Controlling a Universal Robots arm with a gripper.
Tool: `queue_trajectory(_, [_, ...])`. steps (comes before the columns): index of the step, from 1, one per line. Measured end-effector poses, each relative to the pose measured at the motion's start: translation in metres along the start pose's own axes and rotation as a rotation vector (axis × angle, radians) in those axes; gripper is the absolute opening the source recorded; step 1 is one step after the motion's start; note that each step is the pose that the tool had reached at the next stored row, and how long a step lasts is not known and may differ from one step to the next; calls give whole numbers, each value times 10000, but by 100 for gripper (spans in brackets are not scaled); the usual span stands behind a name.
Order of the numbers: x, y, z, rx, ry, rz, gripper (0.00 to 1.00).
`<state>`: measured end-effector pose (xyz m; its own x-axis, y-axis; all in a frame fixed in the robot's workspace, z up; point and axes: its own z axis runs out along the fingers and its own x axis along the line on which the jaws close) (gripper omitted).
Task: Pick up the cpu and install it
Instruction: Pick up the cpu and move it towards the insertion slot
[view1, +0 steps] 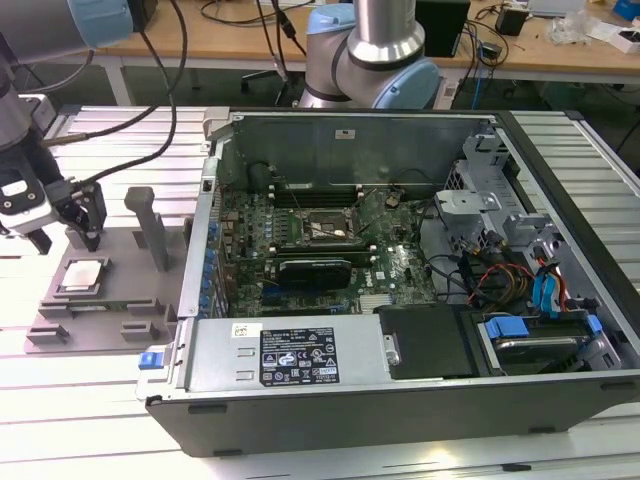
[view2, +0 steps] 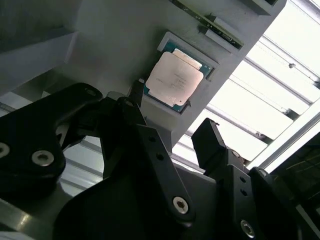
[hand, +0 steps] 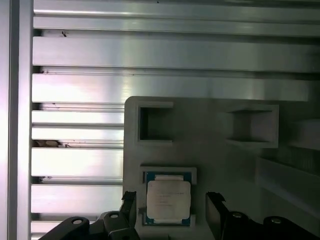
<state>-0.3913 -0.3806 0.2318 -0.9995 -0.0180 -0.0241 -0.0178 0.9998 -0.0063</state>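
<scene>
The cpu (view1: 82, 275), a flat square chip with a silver-grey top, lies in a recess of the grey holder tray (view1: 120, 305) at the exterior view's left. My gripper (view1: 66, 238) hangs just above it, open, with nothing between its black fingers. In both wrist views the cpu (view2: 175, 79) (hand: 168, 198) sits in its recess, one finger off each side of it and apart from it. The gripper (view2: 170, 120) (hand: 171, 207) is centred over the chip. The black socket (view1: 322, 228) with its metal frame sits on the motherboard inside the open computer case (view1: 300, 370).
The holder tray carries upright grey posts (view1: 150, 225) close to my gripper on the exterior view's right. The case wall (view1: 200, 250) stands right beside the tray. Cables (view1: 150, 110) hang from the arm. The ribbed aluminium table (hand: 75, 165) surrounds the tray.
</scene>
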Motion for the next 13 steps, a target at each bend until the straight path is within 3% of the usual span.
queue_trajectory(13, [48, -68, 226, 3, -1, 0, 66])
